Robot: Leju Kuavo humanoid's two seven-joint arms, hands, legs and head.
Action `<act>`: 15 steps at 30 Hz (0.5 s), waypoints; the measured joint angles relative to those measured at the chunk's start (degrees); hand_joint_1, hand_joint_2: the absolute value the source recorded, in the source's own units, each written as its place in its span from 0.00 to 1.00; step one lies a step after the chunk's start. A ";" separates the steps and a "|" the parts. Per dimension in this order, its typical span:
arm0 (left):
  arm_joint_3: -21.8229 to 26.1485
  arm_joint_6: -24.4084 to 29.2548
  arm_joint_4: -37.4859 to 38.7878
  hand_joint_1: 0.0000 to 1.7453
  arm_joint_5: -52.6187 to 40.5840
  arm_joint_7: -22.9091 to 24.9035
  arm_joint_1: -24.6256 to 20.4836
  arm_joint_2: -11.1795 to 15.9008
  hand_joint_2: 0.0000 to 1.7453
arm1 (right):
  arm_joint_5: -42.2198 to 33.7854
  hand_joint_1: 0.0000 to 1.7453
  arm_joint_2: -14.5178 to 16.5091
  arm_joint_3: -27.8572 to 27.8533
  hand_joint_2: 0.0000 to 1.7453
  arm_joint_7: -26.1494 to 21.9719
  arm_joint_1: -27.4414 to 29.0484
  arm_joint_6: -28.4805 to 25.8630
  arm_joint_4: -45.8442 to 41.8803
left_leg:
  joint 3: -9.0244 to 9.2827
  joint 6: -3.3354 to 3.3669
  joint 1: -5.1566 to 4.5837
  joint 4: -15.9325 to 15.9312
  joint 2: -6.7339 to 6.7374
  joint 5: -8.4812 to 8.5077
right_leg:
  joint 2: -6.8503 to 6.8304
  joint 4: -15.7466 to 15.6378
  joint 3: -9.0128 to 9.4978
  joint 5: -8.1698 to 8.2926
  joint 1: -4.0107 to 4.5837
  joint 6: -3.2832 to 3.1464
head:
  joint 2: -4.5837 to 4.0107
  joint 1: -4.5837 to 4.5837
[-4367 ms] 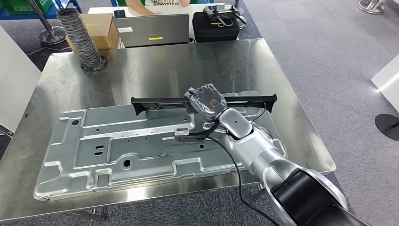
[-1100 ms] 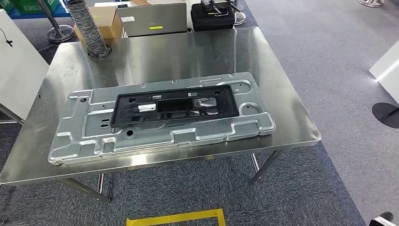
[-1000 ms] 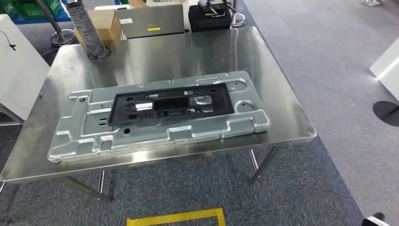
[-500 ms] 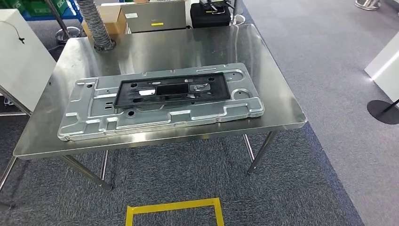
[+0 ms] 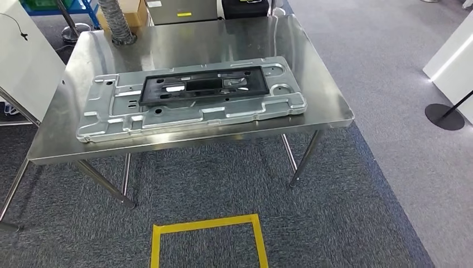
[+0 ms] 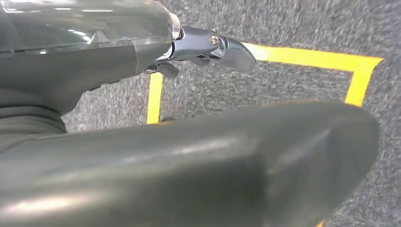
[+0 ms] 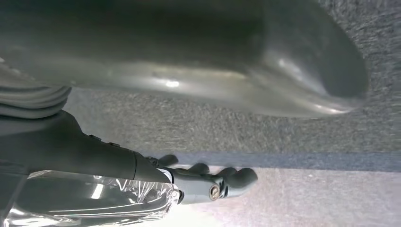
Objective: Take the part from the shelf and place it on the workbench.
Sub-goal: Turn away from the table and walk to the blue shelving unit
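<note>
Black rectangular plastic frame part [image 5: 202, 86] lies flat on the stamped grey metal panel [image 5: 184, 114]; left hand [image 6: 208, 47] and right hand [image 7: 208, 182] hang empty, fingers apart.

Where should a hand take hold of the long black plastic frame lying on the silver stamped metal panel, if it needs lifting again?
Probably the near long rail of the black plastic frame, reached from the table's front edge. The frame lies flat, lengthwise on the silver stamped metal panel, and its middle is mostly closed, so fingers would likely have to grip that thin rail near mid-length for balance.
</note>
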 joint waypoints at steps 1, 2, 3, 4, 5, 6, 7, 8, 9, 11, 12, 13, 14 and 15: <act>-0.02 -0.02 0.00 0.00 0.00 -0.02 0.03 0.02 0.00 | 0.04 0.00 0.00 -0.13 0.00 0.10 -0.01 0.10 0.42 | -0.19 -0.33 0.09 0.10 -0.02 0.29 | -0.11 0.14 -0.52 0.50 -0.06 -0.43 | 0.00 0.08; -0.03 -0.08 0.00 0.00 0.00 -0.02 0.08 0.03 0.00 | 0.16 0.00 -0.01 -0.22 0.00 0.33 -0.07 0.45 0.78 | -0.59 -0.64 0.16 0.57 -0.15 -0.30 | -0.23 0.13 -1.09 1.05 -0.15 -0.90 | 0.00 0.12; -0.04 -0.21 0.00 0.00 -0.01 -0.01 0.17 0.05 0.00 | 0.41 0.00 -0.01 -0.31 0.00 0.91 -0.15 1.29 1.08 | -1.22 -0.97 0.23 1.87 -0.30 -1.94 | -0.35 0.07 -1.85 1.76 -0.27 -1.36 | -0.01 0.00; -0.04 -0.41 0.00 0.00 -0.01 0.04 0.26 0.08 0.00 | 0.76 0.00 -0.01 -0.36 0.00 2.00 -0.24 2.88 1.39 | -2.10 -1.28 0.35 4.27 -0.44 -4.60 | -0.45 0.03 -2.77 2.54 -0.34 -1.70 | -0.01 -0.12; -0.05 -0.67 0.00 0.00 -0.01 0.14 0.31 0.09 0.00 | 1.22 0.00 -0.01 -0.36 0.00 3.75 -0.32 5.36 1.68 | -3.05 -1.56 0.47 7.55 -0.53 -7.71 | -0.48 0.06 -3.72 3.25 -0.29 -1.88 | -0.01 -0.24; -0.05 -0.96 0.00 0.00 0.01 0.31 0.35 0.11 0.00 | 1.67 0.00 -0.02 -0.36 0.00 6.26 -0.39 8.80 2.01 | -3.87 -1.80 0.61 11.34 -0.55 -10.27 | -0.49 0.15 -4.73 3.99 -0.23 -1.94 | -0.01 -0.32; -0.05 -1.20 0.00 0.00 0.04 0.54 0.37 0.14 0.00 | 2.04 0.00 -0.03 -0.36 0.00 8.88 -0.48 12.42 2.35 | -4.27 -1.97 0.73 14.58 -0.55 -11.64 | -0.51 0.28 -5.74 4.69 -0.18 -1.92 | -0.01 -0.31; -0.04 -1.40 0.00 0.00 0.12 0.79 0.41 0.21 0.00 | 2.40 0.00 -0.04 -0.36 0.00 11.47 -0.61 16.08 2.70 | -3.91 -2.08 0.81 16.37 -0.55 -11.52 | -0.52 0.50 -6.78 5.34 -0.15 -1.85 | -0.01 -0.31; -0.04 -1.55 0.00 0.00 0.20 1.05 0.47 0.31 0.00 | 2.68 0.00 -0.05 -0.35 0.00 13.88 -0.77 19.57 3.04 | -2.54 -2.10 0.85 16.23 -0.55 -10.24 | -0.52 0.80 -7.87 5.97 -0.15 -1.74 | -0.01 -0.32; -0.02 -1.66 0.00 0.00 0.30 1.46 0.52 0.54 0.00 | 3.05 0.00 -0.05 -0.34 0.00 17.47 -1.19 25.19 3.59 | 2.99 -1.83 0.88 10.25 -0.58 -7.21 | -0.48 1.52 -9.72 7.01 -0.17 -1.43 | -0.01 -0.34; -0.02 -1.68 0.00 0.00 0.29 1.66 0.46 0.67 0.00 | 3.03 0.00 -0.02 -0.34 0.00 19.20 -1.47 28.01 3.83 | 6.46 -1.52 0.78 5.41 -0.60 -7.24 | -0.44 1.87 -10.37 7.50 -0.13 -1.17 | -0.01 -0.34; -0.02 -1.68 0.00 0.00 0.26 1.82 0.39 0.77 0.00 | 2.87 0.00 0.01 -0.37 0.00 20.75 -1.73 30.52 4.01 | 8.94 -1.13 0.66 1.63 -0.62 -7.76 | -0.44 2.03 -10.68 7.97 -0.11 -0.86 | 0.00 -0.29; -0.02 -1.69 0.00 0.00 0.21 1.95 0.32 0.87 0.00 | 2.56 0.00 0.04 -0.45 0.00 22.41 -2.01 33.02 4.16 | 10.40 -0.73 0.50 -0.91 -0.63 -8.55 | -0.45 2.09 -10.80 8.45 -0.12 -0.52 | 0.00 -0.37; -0.03 -1.73 0.00 0.00 0.16 2.06 0.27 0.95 0.00 | 2.16 0.00 0.08 -0.61 0.00 23.92 -2.30 34.97 4.29 | 10.98 -0.30 0.29 -2.33 -0.64 -9.06 | -0.46 1.99 -10.87 9.00 -0.15 -0.12 | 0.01 -0.48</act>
